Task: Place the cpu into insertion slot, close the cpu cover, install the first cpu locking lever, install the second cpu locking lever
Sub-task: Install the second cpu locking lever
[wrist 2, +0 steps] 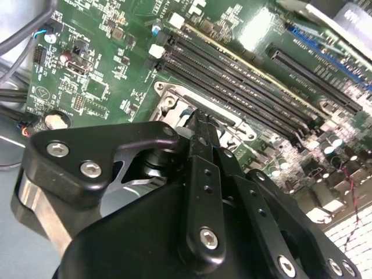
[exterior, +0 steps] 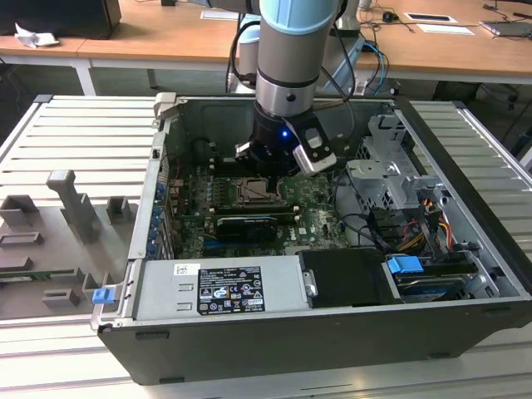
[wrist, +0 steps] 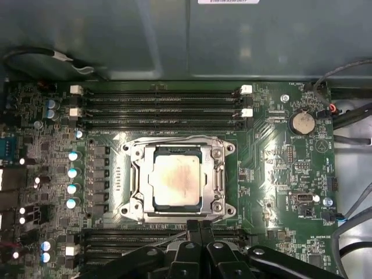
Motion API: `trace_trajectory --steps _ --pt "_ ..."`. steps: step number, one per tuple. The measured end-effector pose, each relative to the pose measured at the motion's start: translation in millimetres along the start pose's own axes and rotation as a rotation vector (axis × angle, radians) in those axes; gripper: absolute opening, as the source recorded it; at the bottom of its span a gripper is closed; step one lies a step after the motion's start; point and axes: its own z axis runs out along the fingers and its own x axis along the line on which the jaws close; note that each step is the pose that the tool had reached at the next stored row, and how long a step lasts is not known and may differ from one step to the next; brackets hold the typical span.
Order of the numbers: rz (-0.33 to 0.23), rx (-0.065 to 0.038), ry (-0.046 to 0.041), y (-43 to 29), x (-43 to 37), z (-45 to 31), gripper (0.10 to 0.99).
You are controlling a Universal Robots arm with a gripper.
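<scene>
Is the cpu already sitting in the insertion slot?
Yes, in the first wrist view the cpu lies flat inside the insertion slot, with the cpu cover framing its pale face.

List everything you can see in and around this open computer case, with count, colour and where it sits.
cpu: one, silvery-beige, seated in the insertion slot.
insertion slot: one, silver-rimmed, mid motherboard.
cpu cover: one, silver frame, lying closed around the cpu.
motherboard: one, green, on the case floor.
memory slots: several, black, on two opposite sides of the socket.
power supply: one, grey, along the case's near wall in the exterior view.
gripper: one, black, fingers together at the socket's edge.
</scene>
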Motion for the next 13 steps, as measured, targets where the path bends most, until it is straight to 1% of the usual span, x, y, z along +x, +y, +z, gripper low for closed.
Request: trace_trajectory --steps 2,4,7,10,13 --pt "-0.006 -0.001 0.0007 -0.6 0.2 0.0 0.106" --pt "-0.009 -0.013 0.0008 -0.9 0.6 0.1 0.106" --pt "-0.01 -0.028 0.0007 -2.6 0.8 0.4 0.106" --pt "-0.011 -0.032 0.0008 -6.0 1.2 0.9 0.106" --pt "-0.017 -0.035 0.0015 -7.0 1.3 2.6 0.106"
